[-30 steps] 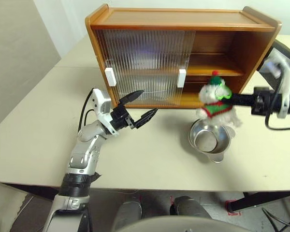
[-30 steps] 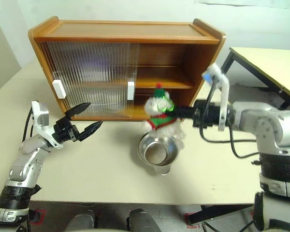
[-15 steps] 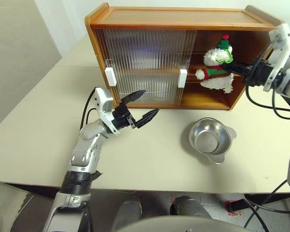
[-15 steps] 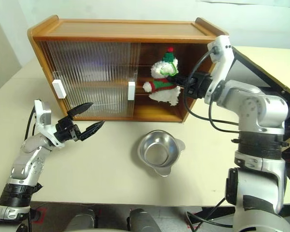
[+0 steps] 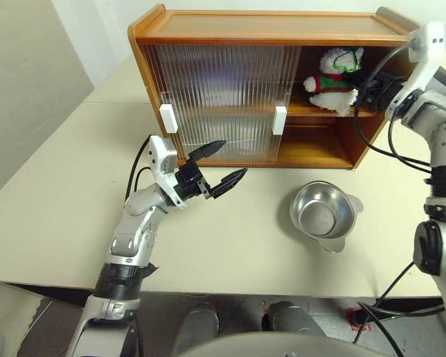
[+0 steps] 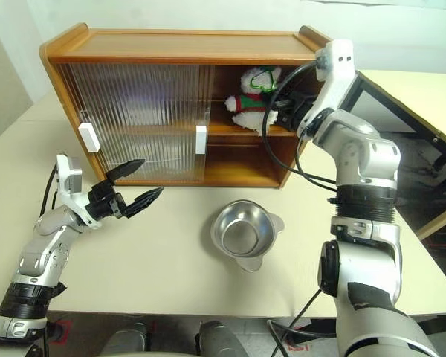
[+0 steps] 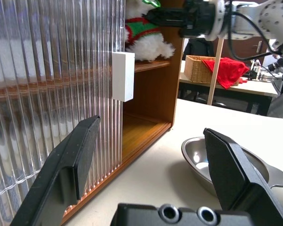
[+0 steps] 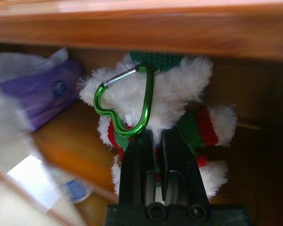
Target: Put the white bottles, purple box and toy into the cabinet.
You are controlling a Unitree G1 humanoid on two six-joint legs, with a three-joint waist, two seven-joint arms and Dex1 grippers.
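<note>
Right gripper [image 8: 153,141] clamped on toy [image 5: 334,74]; I've carried it up from over steel bowl [image 5: 323,212] onto cabinet [image 5: 267,30] upper shelf. Release pending. Left gripper [image 5: 221,165] apart, idle.

Toy [image 5: 334,78] now up in cabinet [image 5: 230,30]

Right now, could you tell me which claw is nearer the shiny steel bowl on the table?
Left claw, open beside the bowl; right claw is up in the cabinet.

No text, label or number can be read anywhere here
</note>
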